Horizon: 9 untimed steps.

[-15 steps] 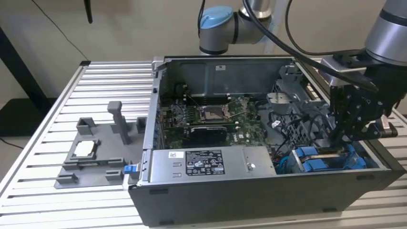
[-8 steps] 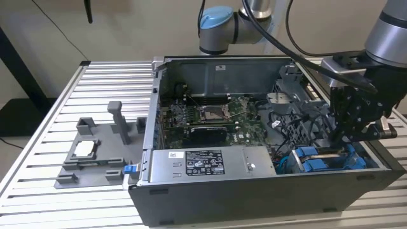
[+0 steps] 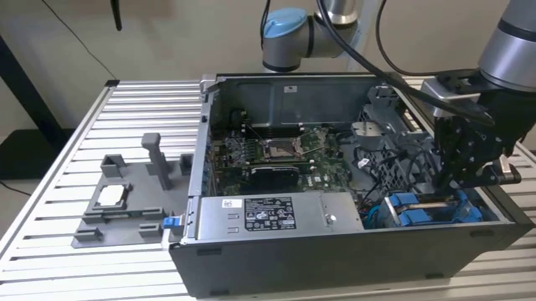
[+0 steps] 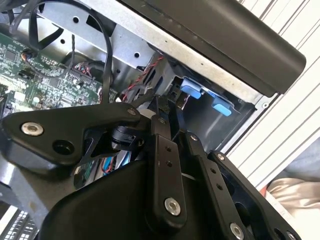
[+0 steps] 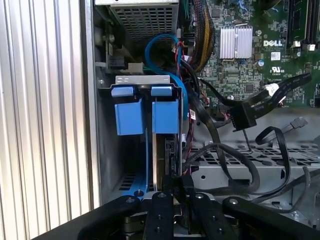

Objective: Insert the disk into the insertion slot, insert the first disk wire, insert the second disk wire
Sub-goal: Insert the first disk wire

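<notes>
Slatted aluminium table (image 3: 125,106) carries an open computer case (image 3: 335,263); grey tray (image 3: 117,213) beside it.

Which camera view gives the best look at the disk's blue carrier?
The first wrist view: the blue carrier faces the camera, both handle tabs plain. The exterior view shows the carrier from farther off, close by the gripper. The second wrist view shows two tabs beyond the gripper's linkage.

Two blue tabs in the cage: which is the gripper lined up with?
The blue tab beside the black cables, in line with the gripper. The other tab hugs the case wall.
</notes>
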Motion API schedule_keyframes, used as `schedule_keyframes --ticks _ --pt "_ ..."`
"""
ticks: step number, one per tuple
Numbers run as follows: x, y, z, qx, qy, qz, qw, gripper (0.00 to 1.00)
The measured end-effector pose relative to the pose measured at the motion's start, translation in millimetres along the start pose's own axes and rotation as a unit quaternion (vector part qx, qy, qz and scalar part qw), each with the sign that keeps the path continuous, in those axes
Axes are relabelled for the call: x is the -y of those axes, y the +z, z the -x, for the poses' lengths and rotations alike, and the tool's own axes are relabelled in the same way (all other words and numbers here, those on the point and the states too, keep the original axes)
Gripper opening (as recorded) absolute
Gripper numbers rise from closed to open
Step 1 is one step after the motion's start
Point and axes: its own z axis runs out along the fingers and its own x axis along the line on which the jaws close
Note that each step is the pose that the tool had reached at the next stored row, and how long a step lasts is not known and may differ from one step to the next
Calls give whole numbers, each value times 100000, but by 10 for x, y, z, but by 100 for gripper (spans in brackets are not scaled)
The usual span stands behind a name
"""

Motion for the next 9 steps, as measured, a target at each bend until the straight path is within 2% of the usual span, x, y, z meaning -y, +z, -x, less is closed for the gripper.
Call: schedule_keyframes --ticks 4,9 --pt "-1 39 1 -31 -3 -5 100000 19" --pt "-2 50 2 6 -1 1 100000 19"
